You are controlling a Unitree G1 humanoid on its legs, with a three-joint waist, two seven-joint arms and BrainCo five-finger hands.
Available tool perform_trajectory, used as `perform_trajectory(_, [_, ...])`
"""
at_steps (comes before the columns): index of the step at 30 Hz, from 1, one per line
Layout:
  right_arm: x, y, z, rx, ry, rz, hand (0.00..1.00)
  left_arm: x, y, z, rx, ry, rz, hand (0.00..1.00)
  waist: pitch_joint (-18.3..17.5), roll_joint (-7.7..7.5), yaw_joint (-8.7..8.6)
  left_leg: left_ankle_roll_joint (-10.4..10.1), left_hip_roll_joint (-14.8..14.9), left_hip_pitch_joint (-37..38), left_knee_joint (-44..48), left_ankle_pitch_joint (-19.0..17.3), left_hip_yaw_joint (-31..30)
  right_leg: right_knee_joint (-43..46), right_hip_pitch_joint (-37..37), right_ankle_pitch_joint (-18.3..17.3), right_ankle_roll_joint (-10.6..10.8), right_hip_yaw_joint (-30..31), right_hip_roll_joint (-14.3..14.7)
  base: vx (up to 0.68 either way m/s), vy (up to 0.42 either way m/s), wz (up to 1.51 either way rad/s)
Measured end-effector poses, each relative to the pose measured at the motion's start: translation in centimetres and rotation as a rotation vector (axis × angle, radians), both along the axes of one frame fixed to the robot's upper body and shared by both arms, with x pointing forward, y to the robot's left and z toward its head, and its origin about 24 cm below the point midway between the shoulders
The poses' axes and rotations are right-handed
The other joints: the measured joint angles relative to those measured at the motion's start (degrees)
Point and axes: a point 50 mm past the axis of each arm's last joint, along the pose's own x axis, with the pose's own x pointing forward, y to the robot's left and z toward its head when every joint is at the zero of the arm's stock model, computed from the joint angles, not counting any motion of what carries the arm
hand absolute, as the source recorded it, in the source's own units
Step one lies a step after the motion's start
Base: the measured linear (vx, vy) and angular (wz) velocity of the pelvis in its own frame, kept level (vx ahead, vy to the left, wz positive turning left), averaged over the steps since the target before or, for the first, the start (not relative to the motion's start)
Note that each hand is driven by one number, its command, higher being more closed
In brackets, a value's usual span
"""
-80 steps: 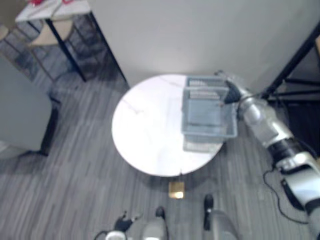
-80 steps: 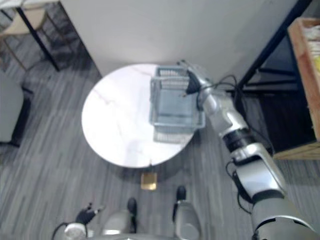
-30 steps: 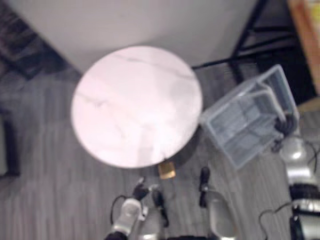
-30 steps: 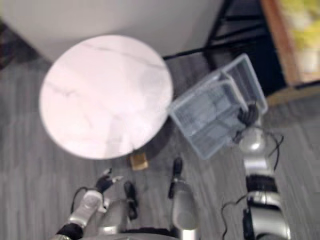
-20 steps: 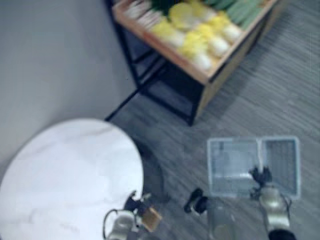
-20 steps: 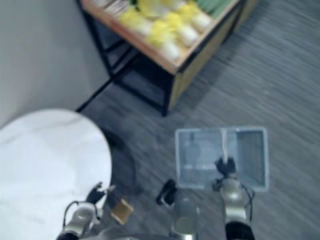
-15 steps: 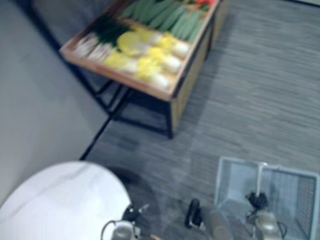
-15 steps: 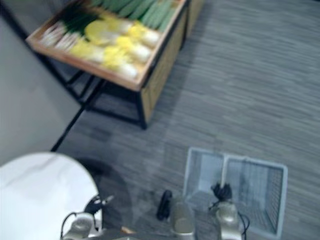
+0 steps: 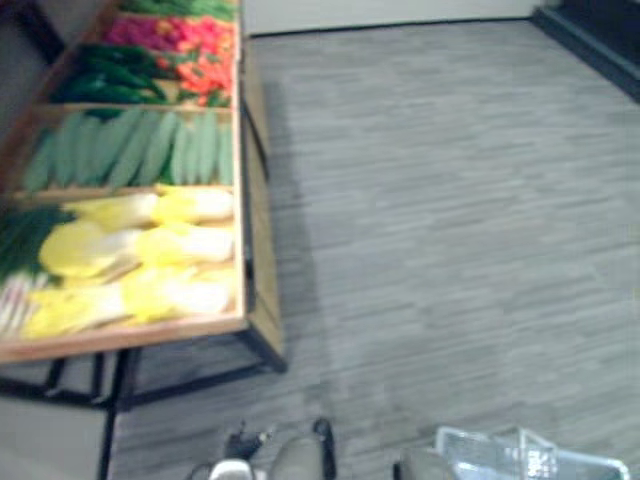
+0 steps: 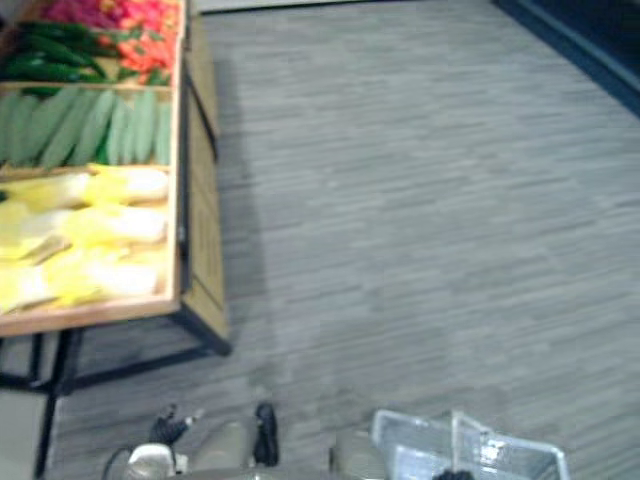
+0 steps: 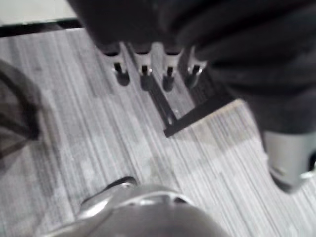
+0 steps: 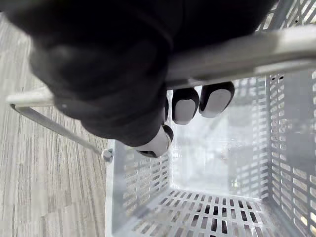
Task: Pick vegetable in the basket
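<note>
Your right hand (image 12: pixel 113 84) had its fingers (image 12: pixel 215 98) curled round the handle (image 12: pixel 276 47), and the empty basket (image 12: pixel 143 217) hung just under them. Your left hand (image 11: pixel 222 39) had loose, straight fingers (image 11: pixel 143 71). The vegetables (image 9: pixel 150 250) lay on the counter (image 9: pixel 258 310), far from all fingers. I think you were bringing the basket over; next, step close and reach for one.
</note>
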Motion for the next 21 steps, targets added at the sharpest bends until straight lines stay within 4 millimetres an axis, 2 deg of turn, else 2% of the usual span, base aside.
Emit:
perform_trajectory(1, [-0.3, 0.0, -0.1, 0.003, 0.009, -0.005, 1.00, -0.1, -0.1, -0.1, 0.000, 0.006, -0.009, 0.00, 0.01, 0.14, -0.51, -0.38, -0.05, 2.35, -1.29, -0.08, 0.20, 1.06, -0.38, -0.68, -1.14, -2.47, -0.90, 0.40, 0.135, -0.03])
perform_trajectory(2, [-0.5, 0.0, -0.1, 0.007, 0.021, -0.015, 1.00, -0.2, -0.3, -0.1, -0.002, 0.010, -0.017, 0.00, -0.07, 0.50, -0.89, 0.31, 0.09, 5.50, -3.33, 0.31, 0.97, 0.41, -0.79, -2.03, -2.94, -5.97, -1.80, 0.40, 0.091, -0.17])
perform_trajectory(3, [-0.5, 0.0, -0.2, 0.010, 0.023, -0.032, 1.00, 0.1, -0.4, -0.1, -0.006, 0.003, -0.023, 0.00, -0.18, 0.80, -0.99, 0.26, 0.27, 8.16, -5.18, 0.28, 1.79, -2.93, -2.18, -3.00, -4.62, -9.42, -2.43, 0.39, 0.069, -0.16])
perform_trajectory(4, [-0.4, 0.0, -0.2, 0.011, 0.021, -0.034, 1.00, 0.6, -0.6, 0.1, -0.010, -0.009, -0.027, 0.00, -0.13, 0.95, -1.10, 0.21, 0.40, 8.92, -5.92, 0.27, 1.84, -5.67, -2.94, -3.28, -5.11, -11.09, -2.66, 0.41, 0.013, -0.04])
perform_trajectory(6, [0.3, -0.4, 0.0, 0.005, -0.003, -0.066, 1.00, 2.4, -1.5, 0.4, -0.032, -0.053, -0.038, 0.00, 0.25, 2.82, -1.34, -1.45, 2.34, 10.64, -7.74, 0.27, 1.88, -20.02, -5.72, -2.55, -5.87, -16.39, -2.11, 0.46, -0.046, 0.03])
perform_trajectory(7, [0.4, -0.5, 0.0, 0.002, -0.005, -0.065, 1.00, 2.7, -1.7, 0.5, -0.037, -0.061, -0.040, 0.00, 0.65, 3.58, -1.34, -2.38, 3.25, 11.52, -8.32, 0.13, 1.96, -24.09, -6.03, -1.00, -6.31, -16.89, -1.39, 0.50, -0.100, -0.08])
perform_trajectory(8, [1.0, -0.5, 0.1, 0.003, -0.018, -0.061, 1.00, 3.0, -2.0, 0.5, -0.043, -0.069, -0.045, 0.00, 1.35, 4.87, -1.48, -4.08, 5.23, 13.54, -9.67, -0.03, 2.06, -32.63, -6.31, 3.78, -6.78, -16.92, 0.13, 0.51, -0.154, -0.02])
perform_trajectory(9, [1.4, -0.4, 0.1, 0.003, -0.027, -0.059, 1.00, 3.0, -2.0, 0.5, -0.046, -0.066, -0.044, 0.00, 1.61, 5.25, -1.90, -5.73, 6.36, 15.13, -10.54, -0.23, 2.04, -38.49, -6.41, 7.87, -6.95, -16.67, 0.33, 0.52, -0.177, 0.09])
perform_trajectory(11, [1.0, -0.5, 0.1, 0.002, -0.020, -0.061, 1.00, 2.5, -1.8, 0.3, -0.045, -0.053, -0.030, 0.00, 1.49, 4.89, -2.54, -8.99, 8.04, 18.61, -11.56, -1.66, 1.61, -46.56, -6.71, 14.52, -6.31, -14.82, -0.40, 0.59, -0.276, 0.18])
perform_trajectory(12, [0.5, -0.1, -0.1, 0.012, -0.009, -0.064, 1.00, 1.7, -1.3, 0.1, -0.039, -0.031, -0.008, 0.00, 1.09, 3.32, -2.41, -11.28, 8.26, 20.93, -11.27, -3.04, 1.38, -48.94, -6.39, 15.65, -6.22, -13.76, -1.57, 0.78, -0.470, 0.17])
perform_trajectory(13, [0.1, 0.3, -0.2, 0.022, -0.001, -0.067, 1.00, 0.9, -0.7, 0.0, -0.027, -0.011, 0.007, 0.00, 1.05, 2.09, -2.31, -13.29, 8.71, 23.21, -10.78, -4.32, 1.14, -47.66, -6.14, 19.33, -6.43, -13.57, -2.82, 0.80, -0.525, 0.14])
perform_trajectory(14, [0.4, 0.1, -0.1, 0.016, -0.004, -0.070, 1.00, 0.6, -0.9, -0.3, -0.044, 0.000, 0.028, 0.00, 1.59, 3.47, -2.47, -14.39, 11.05, 24.44, -9.34, -4.95, 0.90, -42.51, -6.98, 22.44, -8.71, -14.33, -1.62, 0.74, -0.578, 0.09])
perform_trajectory(15, [1.3, -0.8, 0.2, -0.010, -0.030, -0.069, 1.00, 0.7, -2.1, -0.5, -0.081, -0.002, 0.034, 0.00, 1.48, 6.03, -2.58, -15.60, 14.36, 22.47, -4.97, -3.15, -0.25, -36.77, -8.66, 17.61, -11.14, -15.50, 0.17, 0.57, -0.473, 0.03])
perform_trajectory(16, [1.7, -1.1, 0.4, -0.017, -0.039, -0.065, 1.00, 0.7, -2.5, -0.6, -0.093, -0.006, 0.037, 0.00, 1.47, 6.15, -2.43, -15.55, 15.13, 20.62, -1.52, -1.56, -1.37, -34.80, -9.16, 15.76, -11.47, -15.79, 0.26, 0.53, -0.496, 0.12])
perform_trajectory(17, [2.1, -1.6, 0.6, -0.029, -0.050, -0.052, 1.00, 0.8, -2.8, -0.5, -0.108, -0.021, 0.047, 0.00, 1.46, 6.38, -2.36, -14.89, 16.91, 16.13, 7.21, 2.99, -4.47, -32.72, -8.12, 12.67, -11.67, -17.14, 0.33, 0.54, -0.434, 0.43])
perform_trajectory(18, [2.6, -1.8, 0.7, -0.034, -0.049, -0.023, 1.00, 0.9, -2.7, -0.5, -0.113, -0.031, 0.072, 0.00, 1.69, 6.76, -2.34, -13.69, 19.46, 10.99, 18.13, 7.24, -5.44, -33.56, -4.70, 9.54, -10.61, -18.96, 0.54, 0.52, -0.394, 0.62])
perform_trajectory(19, [2.6, -2.0, 0.7, -0.041, -0.038, -0.002, 1.00, 1.0, -2.7, -0.4, -0.116, -0.040, 0.084, 0.00, 2.14, 6.39, -2.25, -13.46, 20.49, 8.10, 23.87, 6.05, -5.49, -34.62, -2.24, 8.59, -10.59, -19.99, 0.79, 0.47, -0.308, 0.94])
perform_trajectory(20, [2.4, -2.1, 0.7, -0.048, -0.019, 0.022, 1.00, 1.3, -2.5, -0.2, -0.114, -0.056, 0.093, 0.00, 2.39, 6.62, -1.77, -12.92, 20.61, 3.28, 31.15, 2.00, -4.85, -37.49, 3.38, 7.53, -10.93, -22.75, 0.77, 0.39, -0.263, 1.07])
perform_trajectory(21, [2.3, -2.1, 0.6, -0.053, -0.006, 0.038, 1.00, 1.7, -2.7, 0.0, -0.119, -0.077, 0.098, 0.00, 2.46, 6.46, -0.55, -12.09, 18.26, -0.21, 31.47, -0.92, -2.97, -40.24, 8.26, 7.24, -10.27, -25.39, 0.17, 0.36, -0.241, 1.07])
